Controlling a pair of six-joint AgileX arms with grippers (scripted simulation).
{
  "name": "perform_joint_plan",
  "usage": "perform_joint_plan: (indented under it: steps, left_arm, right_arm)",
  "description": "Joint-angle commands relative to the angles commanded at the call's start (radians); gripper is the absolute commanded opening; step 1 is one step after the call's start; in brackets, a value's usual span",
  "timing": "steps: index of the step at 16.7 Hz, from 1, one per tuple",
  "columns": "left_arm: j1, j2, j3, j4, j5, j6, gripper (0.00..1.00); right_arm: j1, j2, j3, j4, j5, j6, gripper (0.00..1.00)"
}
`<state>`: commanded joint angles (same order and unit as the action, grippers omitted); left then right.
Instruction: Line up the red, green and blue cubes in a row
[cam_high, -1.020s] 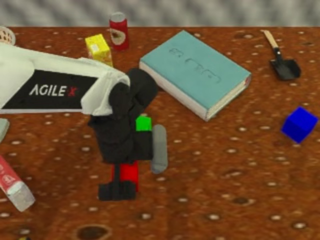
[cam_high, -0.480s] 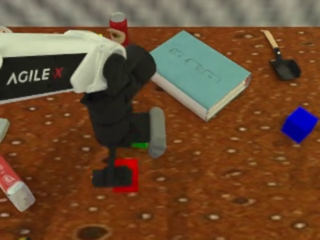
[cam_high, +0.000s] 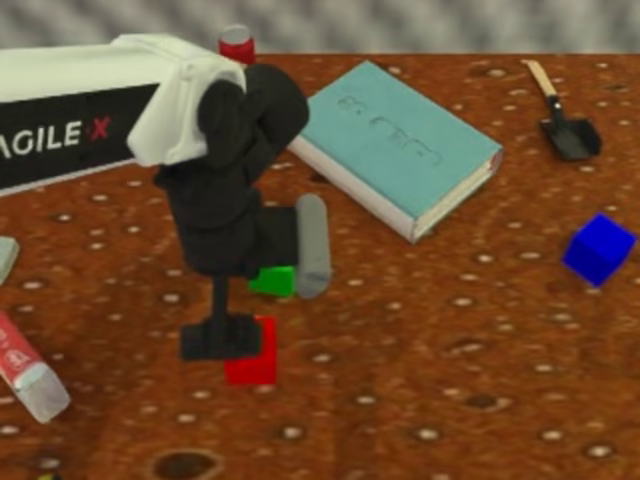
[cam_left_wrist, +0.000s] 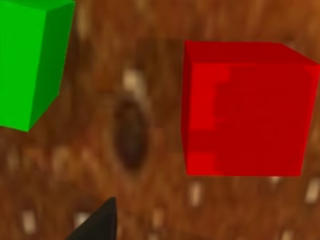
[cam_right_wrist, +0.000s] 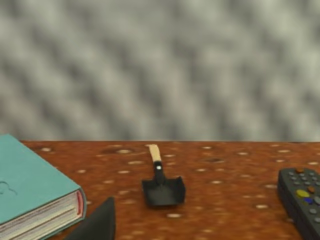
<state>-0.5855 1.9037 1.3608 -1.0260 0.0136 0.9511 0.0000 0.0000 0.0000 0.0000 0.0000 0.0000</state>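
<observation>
From above, my left arm (cam_high: 110, 120) reaches in from the table's left, its left gripper (cam_high: 220, 338) hanging over the left part of the red cube (cam_high: 255, 358); one finger is hidden by the arm in this view and only 1 dark fingertip (cam_left_wrist: 97, 222) shows in the left wrist view, so I cannot tell whether it is open or closed, though neither cube near it appears held. The green cube (cam_high: 273, 281) sits just behind the red one, partly covered by the arm from above, while the left wrist view shows both the green cube (cam_left_wrist: 30, 60) and the red cube (cam_left_wrist: 245, 107) resting on the brown table (cam_left_wrist: 135, 150), side by side with a gap of bare table between them. The blue cube (cam_high: 599, 248) lies well apart, near the table's right edge, seen only from above. The top view also shows a teal book (cam_high: 395, 145), a small shovel (cam_high: 565, 120), the top of a red can (cam_high: 237, 45) behind the arm and a tube (cam_high: 25, 365) at the left edge. The right wrist view adds a remote control (cam_right_wrist: 302, 197) that the top view misses, beside the shovel (cam_right_wrist: 162, 185) and the book (cam_right_wrist: 35, 200); the right gripper itself is not seen from above.
</observation>
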Motion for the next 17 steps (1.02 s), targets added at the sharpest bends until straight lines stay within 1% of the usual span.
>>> perform_joint_plan:
  steps: [3,6,9,14,17]
  left_arm:
    - [0.003,0.043,0.059,-0.019,-0.001,-0.097,1.00]
    - [0.012,0.114,0.154,-0.052,-0.003,-0.271,1.00]
    - [0.025,0.198,0.264,-0.091,-0.003,-0.501,1.00]
    - [0.048,0.333,0.446,-0.155,-0.004,-0.937,1.00]
    - [0.062,0.386,0.535,-0.176,-0.007,-1.128,1.00]
  right_arm:
    - [0.000,0.000,0.000,0.000,0.000,0.000,1.00]
    - [0.000,0.000,0.000,0.000,0.000,0.000,1.00]
    - [0.000,0.000,0.000,0.000,0.000,0.000,1.00]
    - [0.000,0.000,0.000,0.000,0.000,0.000,1.00]
    - [0.000,0.000,0.000,0.000,0.000,0.000,1.00]
